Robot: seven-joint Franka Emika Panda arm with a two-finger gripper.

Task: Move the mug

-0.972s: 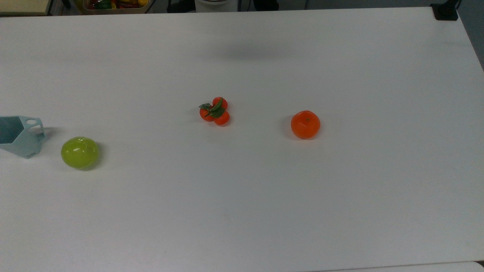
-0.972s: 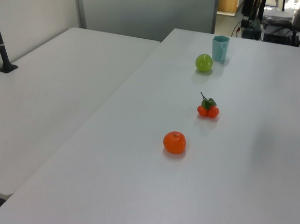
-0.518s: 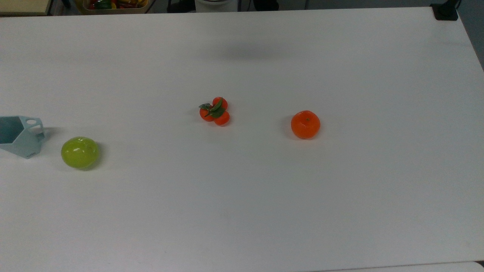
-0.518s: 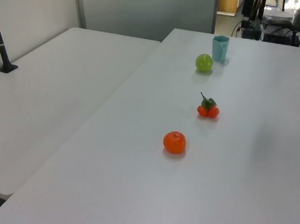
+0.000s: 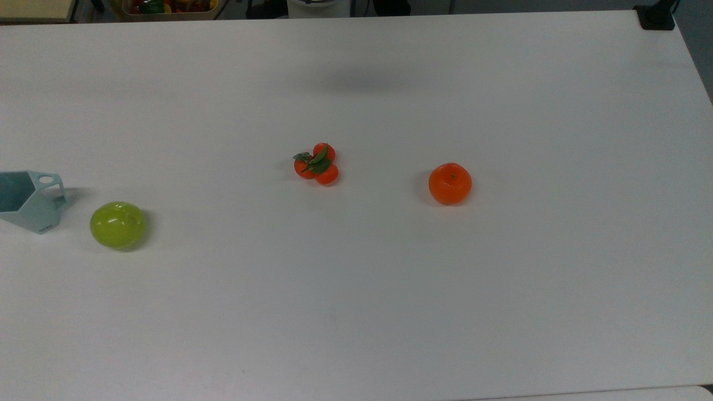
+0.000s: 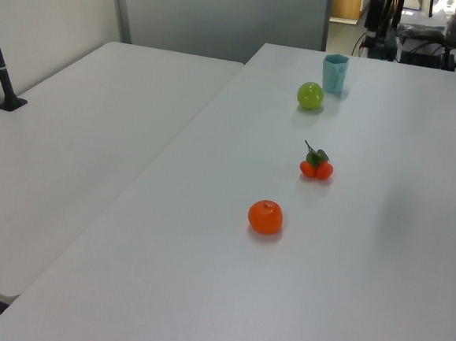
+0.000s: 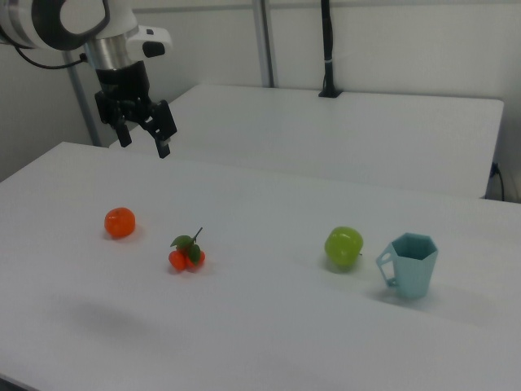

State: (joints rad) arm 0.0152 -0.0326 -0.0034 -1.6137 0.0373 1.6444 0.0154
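Jaws held apart and clamped on nothing are seen in the right view, where the gripper hangs from the white arm high above the counter, toward the right view's upper left. Beneath and a little below it in the right view, an orange is found resting on the counter, well apart from the fingertips.

The mug is set upright on the counter at the right view's right, its open hexagonal mouth turned upward and its small handle turned toward the right view's left. A green apple is placed just beside that handle, not touching it as far as can be told. In the top view, the mug is cut by the top view's left edge, with the green apple near it on the top view's right. In the left view, the mug is seen at the far end of the counter.

A cluster of small tangerines with green leaves is laid near the middle of the counter, between the green apple and the orange. All four things are ranged roughly in a row.
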